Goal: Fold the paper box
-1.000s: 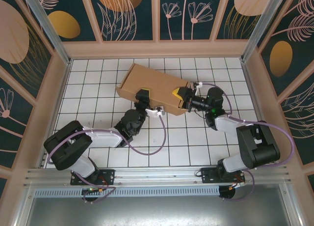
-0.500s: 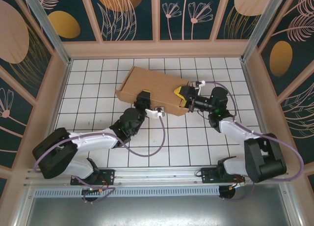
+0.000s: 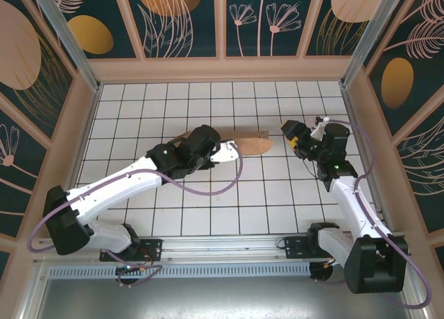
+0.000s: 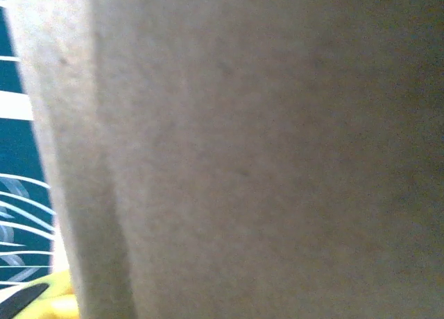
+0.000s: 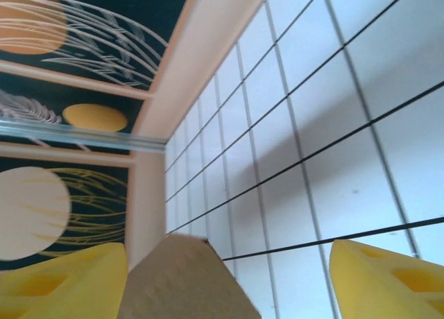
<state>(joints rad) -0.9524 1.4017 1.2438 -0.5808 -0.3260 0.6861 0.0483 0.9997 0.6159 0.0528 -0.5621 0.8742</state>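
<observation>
Pulled the right gripper (image 3: 293, 135) back to the right over the white squared table (image 3: 277, 201) since a second ago. Holds its yellow fingers wide apart, gripping nothing. Reached the left gripper (image 3: 207, 140) over the brown cardboard paper box (image 3: 248, 145), mid-table, just left. Cannot tell how open. Looks thinner from above than before, cannot tell why. More folding left.

Place: robot lab cell — enclosed | Evidence: white gridded table (image 3: 263, 208), botanical-print panel walls (image 3: 277, 21), aluminium frame (image 3: 222, 246)
</observation>
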